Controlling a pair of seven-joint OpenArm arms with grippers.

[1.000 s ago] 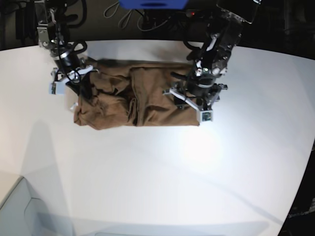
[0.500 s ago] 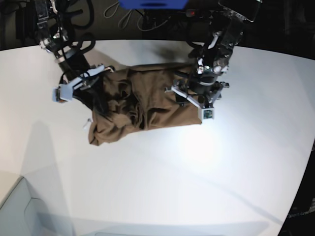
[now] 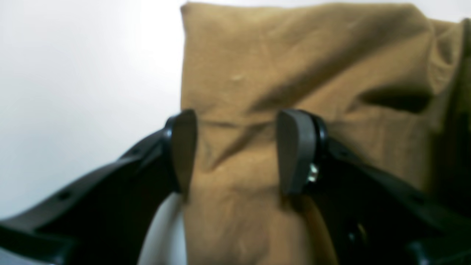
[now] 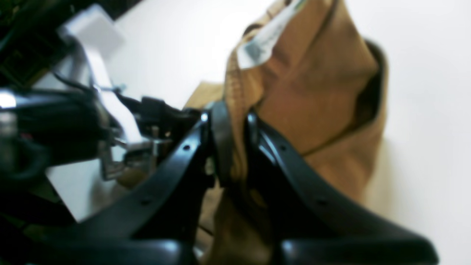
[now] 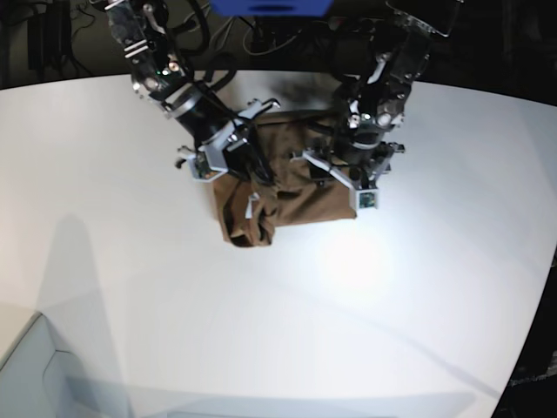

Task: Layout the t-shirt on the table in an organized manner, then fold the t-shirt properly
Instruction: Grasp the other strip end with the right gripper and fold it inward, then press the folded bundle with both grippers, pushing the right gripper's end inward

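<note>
The brown t-shirt (image 5: 305, 196) lies bunched and doubled over at the back middle of the white table (image 5: 261, 331). My right gripper (image 5: 248, 170) is shut on a hem of the shirt (image 4: 316, 110) and holds that end lifted over the rest; a white label (image 4: 265, 40) shows beside the hem. My left gripper (image 5: 338, 174) is open and sits low over the shirt's right part. In the left wrist view its fingers (image 3: 296, 151) stand apart with flat brown fabric (image 3: 294, 62) under and between them. The shirt's sleeves and collar are hidden in folds.
A blue object (image 5: 270, 7) and cables lie beyond the table's far edge. The table's curved edge runs down the right side (image 5: 544, 287). A pale box corner (image 5: 35, 374) sits at the lower left. The two arms are close together over the shirt.
My right gripper has swung from the shirt's left end toward the middle, dragging that end over the rest, so the shirt is much shorter. The left arm has barely moved.
</note>
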